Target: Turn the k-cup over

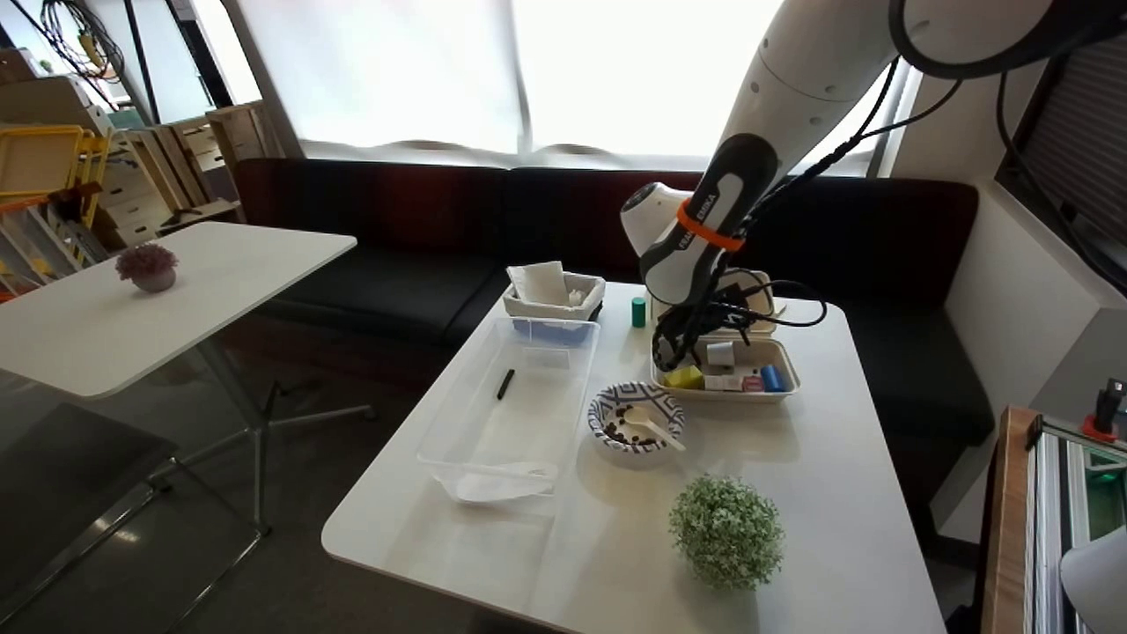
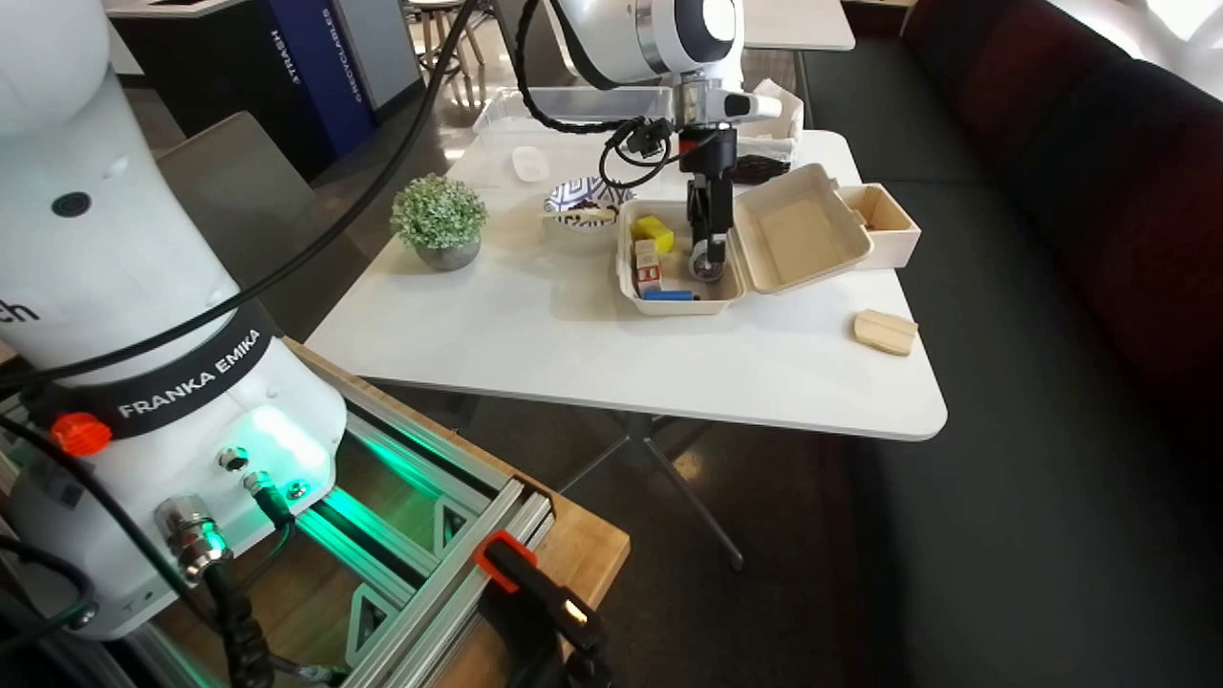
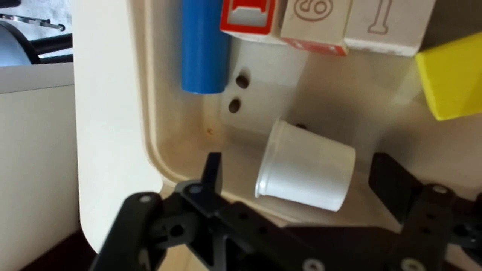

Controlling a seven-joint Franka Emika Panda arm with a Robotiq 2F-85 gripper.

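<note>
Wrist view: a white, tapered plastic k-cup (image 3: 307,167) lies on its side in a pale beige clamshell box (image 3: 148,94), its lipped, wider end to the left and its narrower end to the right. The black jaws stand wide apart, with the k-cup between them in this view and a gap showing on each side. Small brown bean-like pieces (image 3: 242,81) lie on the box floor nearby, one of them partly hidden by the k-cup. Farther up, a smooth blue cylinder (image 3: 205,49) lies near the box wall, just beside a red-and-white block (image 3: 248,19), which is followed by a cream block (image 3: 316,22) with a circled figure and a white block (image 3: 389,26) with an outlined letter. A bright yellow block (image 3: 453,79) sits at an angle past these.

In an exterior view the beige lid (image 2: 803,225) stands open, and the box rests on a white worktop (image 2: 497,330). Both exterior views show a blue-and-white patterned bowl (image 1: 629,394) near the box, with a pale spoon (image 1: 650,427) in it, a bushy green plant (image 1: 726,533) and a clear rectangular plastic bin (image 1: 484,431).
</note>
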